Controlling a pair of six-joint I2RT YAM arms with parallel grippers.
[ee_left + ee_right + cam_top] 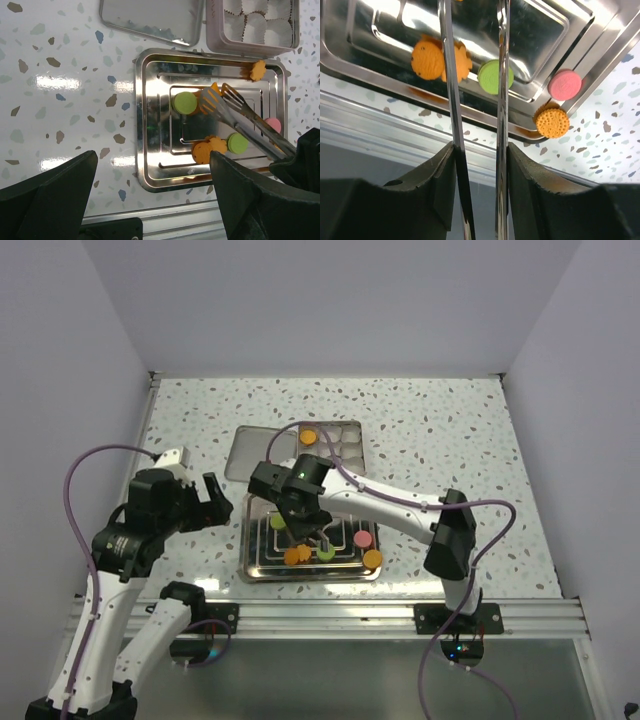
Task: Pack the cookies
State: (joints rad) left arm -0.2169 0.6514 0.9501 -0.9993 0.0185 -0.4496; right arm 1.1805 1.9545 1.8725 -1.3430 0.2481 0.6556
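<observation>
A pair of long stainless-steel tongs with slotted flat tips (252, 120) is clamped by its handles in the right gripper (479, 165). This lets the small pieces be pinched without the wide fingers crowding the shallow rectangular stainless-steel tray (145, 125). The tong blades are set down into the middle of the tray and stand only a little apart. 1 blade lies over an orange cookie (202, 104) just beside a green round cookie (185, 102), but whether that orange piece is actually pinched cannot be told. The left gripper (220, 502) is spread wide and holds nothing. It hangs over the speckled white table (450, 440) left of the tray, presumably placed aside so that the right arm's path is not blocked.

Most of the cookies are seen loose in the tray:
- a spotted orange disc (426, 60) touching an orange flower-shaped one (460, 62)
- a second green disc (495, 76) just beside them
- a pink disc (565, 84) towards the right
- an orange disc (552, 122) resting on the near right rim
- an orange flower (257, 70) on the far rim

Beyond the tray a pale compartmented box (212, 30) lined with white fluted paper cups (257, 22) is set, with its flat silver lid (150, 20) laid beside it. Only 1 orange disc (308, 437) is seen in a cup, at the far left, so the packing is judged barely begun
</observation>
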